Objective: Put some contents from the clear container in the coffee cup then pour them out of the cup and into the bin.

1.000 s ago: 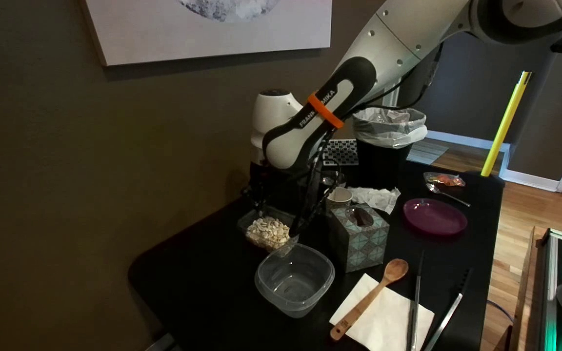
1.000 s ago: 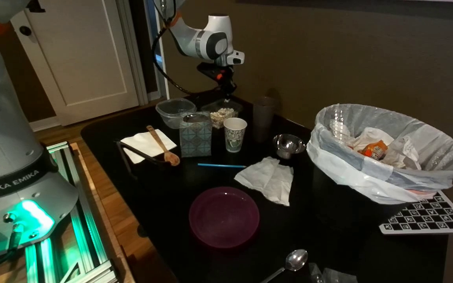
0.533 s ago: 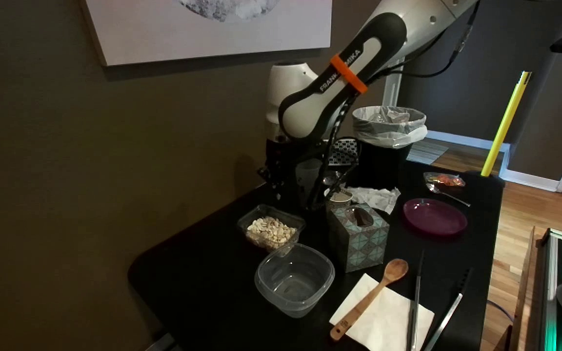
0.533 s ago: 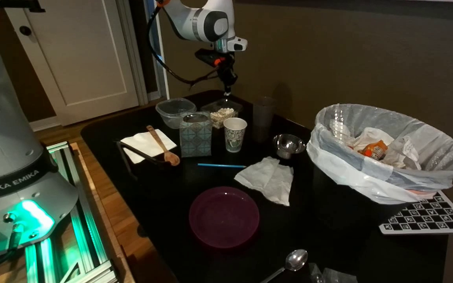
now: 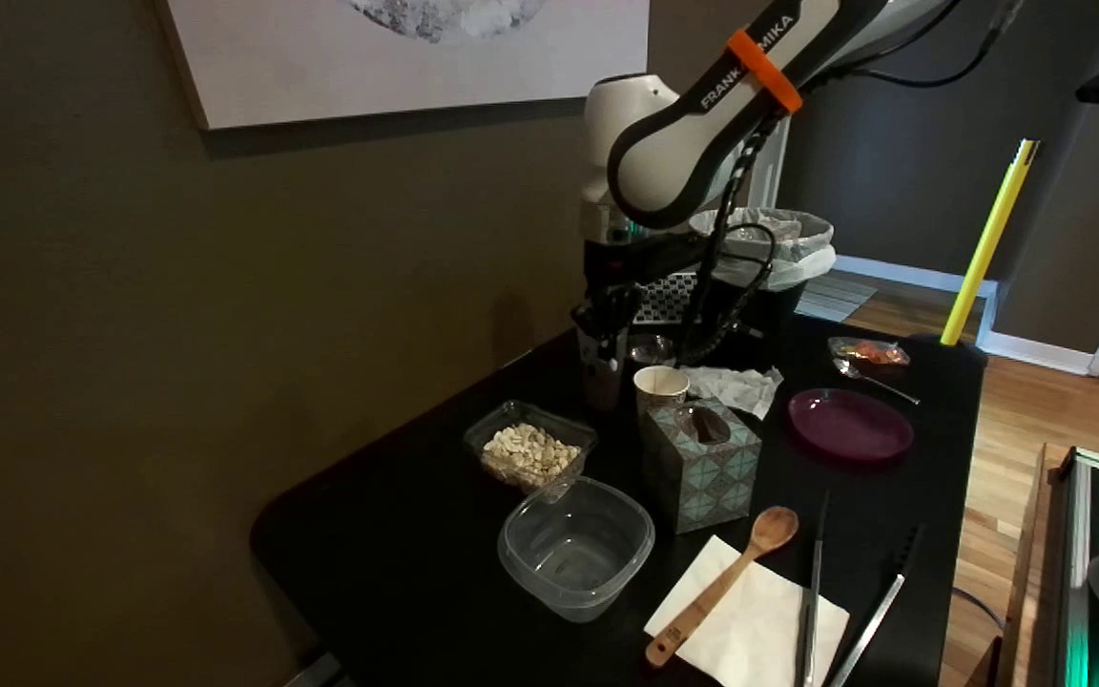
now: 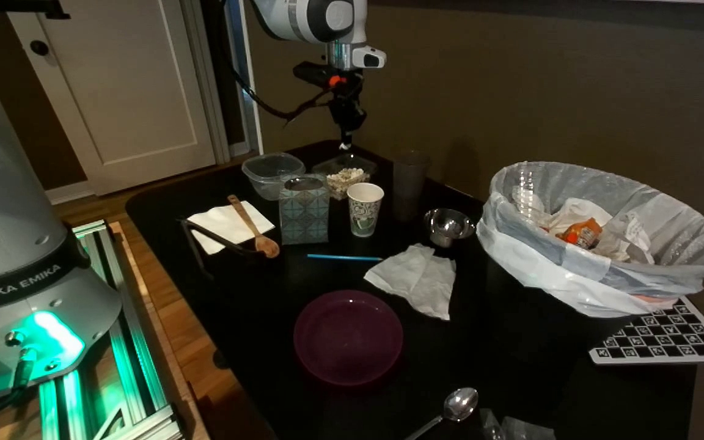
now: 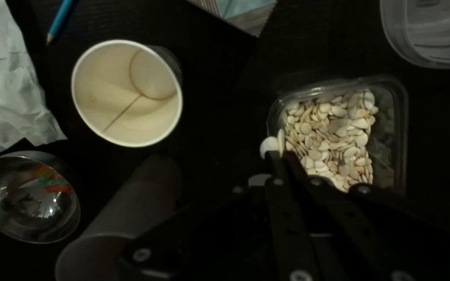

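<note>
Short of the coffee cup [image 7: 123, 93] and above the table [image 5: 416, 572], the gripper [image 7: 280, 154] pinches a couple of pale seeds [image 7: 270, 146] — over the last second it has risen and shifted from the clear container [image 7: 401, 132], which sits near the cup, toward that cup. Likely the pick is done and the drop comes next. The cup stands upright, nothing visible inside — so pouring into the bin [image 6: 553, 272], well apart from the cup, remains.

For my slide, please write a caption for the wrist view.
Gripper holding pale seeds; the coffee cup is empty.
</note>
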{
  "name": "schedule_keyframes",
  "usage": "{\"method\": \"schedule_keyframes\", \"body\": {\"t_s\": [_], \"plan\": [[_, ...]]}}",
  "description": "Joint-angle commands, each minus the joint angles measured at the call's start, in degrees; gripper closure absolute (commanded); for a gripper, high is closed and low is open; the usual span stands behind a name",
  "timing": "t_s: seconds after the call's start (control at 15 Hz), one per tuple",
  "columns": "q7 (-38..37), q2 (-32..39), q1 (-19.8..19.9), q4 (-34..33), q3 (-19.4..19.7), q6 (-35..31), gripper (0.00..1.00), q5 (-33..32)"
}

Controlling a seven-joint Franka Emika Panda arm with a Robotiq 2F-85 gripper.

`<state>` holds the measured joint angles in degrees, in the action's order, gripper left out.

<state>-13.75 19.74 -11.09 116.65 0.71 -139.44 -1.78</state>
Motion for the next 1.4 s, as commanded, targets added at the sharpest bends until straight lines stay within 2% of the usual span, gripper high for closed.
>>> {"method": "schedule_keyframes", "body": {"t_s": [0.0, 0.4, 1.13, 1.2, 1.27, 1.33], "plan": [[6.7, -4.5, 4.1, 6.6, -1.6, 0.7, 0.99, 1.1], [11.9, -5.4, 7.5, 10.6, -1.0, -0.6, 0.99, 0.0], [10.5, -2.0, 9.3, 10.0, 0.3, -5.5, 0.99, -0.7], [10.1, -1.7, 9.3, 9.9, 0.5, -5.6, 0.96, -0.8], [9.7, -1.4, 9.4, 9.8, 0.7, -6.0, 0.71, -1.0], [9.2, -1.0, 9.3, 9.7, 1.0, -6.4, 0.70, -1.3]]}}
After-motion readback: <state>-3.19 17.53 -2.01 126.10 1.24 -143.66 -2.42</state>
